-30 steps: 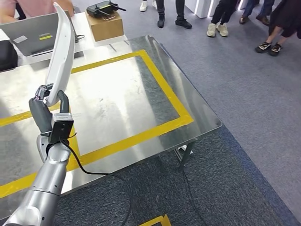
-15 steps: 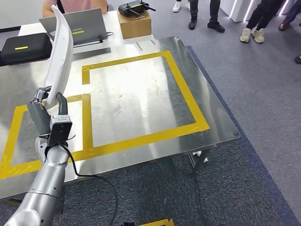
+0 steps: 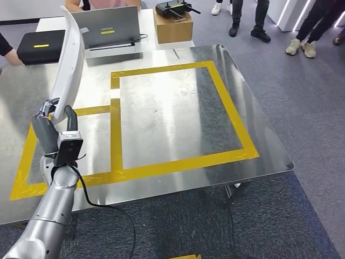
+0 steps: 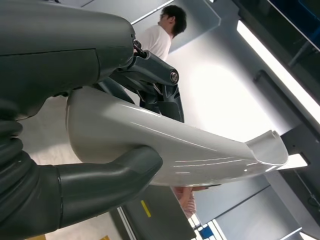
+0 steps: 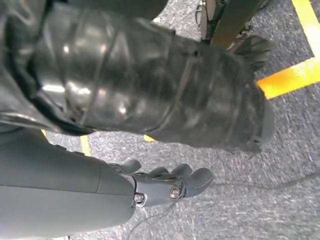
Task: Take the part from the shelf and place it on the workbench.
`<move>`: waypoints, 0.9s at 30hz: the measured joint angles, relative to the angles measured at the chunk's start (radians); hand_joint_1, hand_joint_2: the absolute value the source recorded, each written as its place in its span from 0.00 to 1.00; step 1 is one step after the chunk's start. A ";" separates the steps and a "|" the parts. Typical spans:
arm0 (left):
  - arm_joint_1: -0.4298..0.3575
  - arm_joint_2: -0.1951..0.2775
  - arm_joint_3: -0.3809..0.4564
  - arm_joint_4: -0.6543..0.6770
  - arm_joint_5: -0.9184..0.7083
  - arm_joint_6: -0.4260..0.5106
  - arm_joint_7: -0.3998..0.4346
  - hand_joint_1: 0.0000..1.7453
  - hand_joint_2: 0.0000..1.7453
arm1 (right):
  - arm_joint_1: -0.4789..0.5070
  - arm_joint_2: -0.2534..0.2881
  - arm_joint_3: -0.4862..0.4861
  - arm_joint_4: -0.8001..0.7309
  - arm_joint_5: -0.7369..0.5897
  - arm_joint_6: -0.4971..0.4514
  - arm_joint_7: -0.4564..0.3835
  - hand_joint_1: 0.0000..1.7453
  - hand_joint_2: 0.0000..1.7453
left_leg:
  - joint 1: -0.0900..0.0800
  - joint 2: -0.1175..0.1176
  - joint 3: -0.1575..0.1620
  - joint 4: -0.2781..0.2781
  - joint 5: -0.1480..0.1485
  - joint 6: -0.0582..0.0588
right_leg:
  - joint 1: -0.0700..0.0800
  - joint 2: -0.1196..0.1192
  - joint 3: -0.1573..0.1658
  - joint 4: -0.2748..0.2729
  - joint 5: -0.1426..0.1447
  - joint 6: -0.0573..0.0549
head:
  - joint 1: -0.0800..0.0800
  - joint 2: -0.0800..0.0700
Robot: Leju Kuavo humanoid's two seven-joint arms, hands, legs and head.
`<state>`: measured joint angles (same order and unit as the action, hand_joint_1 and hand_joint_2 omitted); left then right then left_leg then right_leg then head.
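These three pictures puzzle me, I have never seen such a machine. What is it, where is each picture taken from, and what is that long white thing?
It is a two-legged robot with silver arms and many-fingered hands. The wide picture comes from a camera high on its body, looking down at a steel workbench marked with yellow tape. The other two come from cameras at its wrists. Its left hand grips the lower end of a long, curved white part, held upright above the bench; the left wrist picture shows that grip close up. The right hand hangs over the carpet, holding nothing. Beyond the bench are a laptop and a cardboard box.
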<state>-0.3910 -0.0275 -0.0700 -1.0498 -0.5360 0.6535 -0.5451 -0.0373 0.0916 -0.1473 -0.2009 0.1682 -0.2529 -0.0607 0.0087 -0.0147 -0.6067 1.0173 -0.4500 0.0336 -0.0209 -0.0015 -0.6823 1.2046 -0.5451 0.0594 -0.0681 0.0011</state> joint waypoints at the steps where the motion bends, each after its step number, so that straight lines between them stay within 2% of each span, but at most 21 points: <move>1: 0.000 0.000 0.000 0.000 0.000 0.000 0.000 1.00 1.00 | 0.000 0.000 0.000 0.000 0.000 0.000 -0.003 0.00 0.00 | -0.001 -0.003 0.002 0.002 -0.003 -0.003 | 0.000 0.001 0.029 -0.068 0.035 -0.003 | 0.000 0.000; 2: -0.001 0.000 0.000 0.000 0.000 0.000 0.000 1.00 1.00 | -0.001 0.000 -0.001 0.000 0.001 0.000 -0.006 0.00 0.00 | -0.002 -0.006 0.002 0.005 -0.006 -0.007 | 0.001 0.003 0.057 -0.128 0.058 -0.008 | 0.000 0.000; 3: -0.001 0.000 0.000 0.000 0.000 0.000 0.000 1.00 1.00 | -0.003 0.000 -0.001 0.000 0.001 0.000 -0.009 0.00 0.00 | -0.005 -0.008 0.000 0.009 -0.008 -0.011 | 0.001 0.004 0.075 -0.167 0.069 -0.011 | 0.000 0.000; 5: -0.002 0.002 0.000 0.000 -0.001 0.000 0.000 1.00 1.00 | -0.004 0.001 -0.001 0.000 0.003 -0.001 -0.012 0.00 0.00 | -0.008 -0.010 -0.004 0.013 -0.008 -0.009 | 0.001 0.005 0.086 -0.187 0.067 -0.015 | -0.001 0.000; 7: -0.002 0.004 0.000 0.000 -0.002 0.000 0.000 1.00 1.00 | -0.004 0.002 -0.002 0.000 0.003 -0.001 -0.012 0.00 0.00 | -0.007 -0.009 -0.002 0.008 -0.005 -0.003 | 0.002 0.006 0.086 -0.186 0.067 -0.016 | -0.001 0.000; 9: -0.003 0.004 0.000 0.000 -0.003 0.000 0.000 1.00 1.00 | -0.005 0.002 -0.002 0.000 0.003 -0.002 -0.012 0.00 0.00 | -0.007 -0.008 0.003 0.003 -0.005 -0.004 | 0.003 0.009 0.087 -0.186 0.066 -0.020 | -0.001 0.000; 12: -0.006 0.005 -0.001 0.000 -0.004 0.000 0.000 1.00 1.00 | -0.005 0.002 -0.002 0.000 0.003 -0.001 -0.013 0.00 0.00 | -0.007 -0.007 0.006 -0.003 -0.003 -0.008 | 0.004 0.009 0.088 -0.186 0.065 -0.025 | -0.001 0.000; 17: -0.006 0.005 -0.001 0.000 -0.008 0.000 0.000 1.00 1.00 | -0.007 0.002 -0.002 0.000 0.003 0.001 -0.014 0.00 0.00 | -0.004 -0.007 0.007 -0.006 -0.002 -0.024 | 0.006 0.008 0.088 -0.185 0.064 -0.028 | 0.000 0.000; 27: -0.006 0.005 -0.001 0.000 -0.021 0.000 0.006 1.00 1.00 | -0.008 0.002 -0.003 0.000 0.015 -0.002 -0.026 0.00 0.00 | -0.008 -0.007 0.006 -0.004 -0.003 -0.026 | 0.002 0.007 0.090 -0.185 0.064 -0.028 | 0.000 0.000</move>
<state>-0.3971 -0.0223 -0.0706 -1.0498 -0.5574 0.6535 -0.5391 -0.0448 0.0938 -0.1499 -0.2007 0.1828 -0.2548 -0.0866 0.0005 -0.0220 -0.6007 1.0134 -0.4534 0.0073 -0.0184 0.0057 -0.5926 1.0192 -0.4807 0.0314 -0.0683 0.0011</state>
